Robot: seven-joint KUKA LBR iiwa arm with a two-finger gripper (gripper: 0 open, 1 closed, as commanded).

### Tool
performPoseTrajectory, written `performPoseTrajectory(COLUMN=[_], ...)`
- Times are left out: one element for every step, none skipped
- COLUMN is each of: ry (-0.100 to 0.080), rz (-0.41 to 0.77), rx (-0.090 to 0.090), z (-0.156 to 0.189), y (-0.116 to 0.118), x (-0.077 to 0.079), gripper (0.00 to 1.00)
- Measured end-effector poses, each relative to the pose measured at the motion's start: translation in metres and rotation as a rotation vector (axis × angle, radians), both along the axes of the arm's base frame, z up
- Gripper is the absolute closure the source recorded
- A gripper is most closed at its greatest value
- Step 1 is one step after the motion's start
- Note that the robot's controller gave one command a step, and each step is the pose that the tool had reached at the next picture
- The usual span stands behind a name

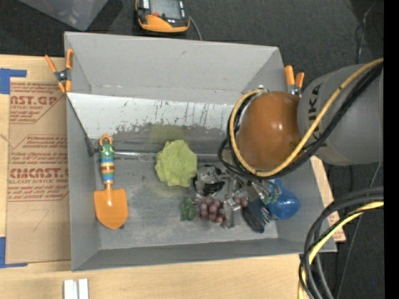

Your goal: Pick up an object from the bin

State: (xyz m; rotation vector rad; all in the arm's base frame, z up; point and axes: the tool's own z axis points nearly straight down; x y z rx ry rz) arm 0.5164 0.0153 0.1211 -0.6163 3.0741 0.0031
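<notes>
My gripper [229, 199] hangs low over the bin's front right part, under the arm's orange dome. Right beneath it and to its left lies a bunch of dark purple toy grapes [209, 210] with a green leaf [187, 209] at its left end. The gripper's metal end touches or overlaps the bunch's right side. A dark blue flat thing [255, 218] lies just right of the gripper, and a bright blue ball [285, 205] sits beyond it by the right wall.
A yellow-green lumpy lettuce-like thing [176, 162] lies in the bin's middle, up and left of the grapes. An orange toy shovel [110, 195] with a striped handle lies near the left wall. The arm and its cables cover the bin's right side.
</notes>
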Motion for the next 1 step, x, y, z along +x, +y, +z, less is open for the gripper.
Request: performPoseTrajectory(ry=[-0.006], rz=[-0.448], rx=[0.004], z=[-0.0121], y=[0.0053], x=[0.0296], gripper=[1.0])
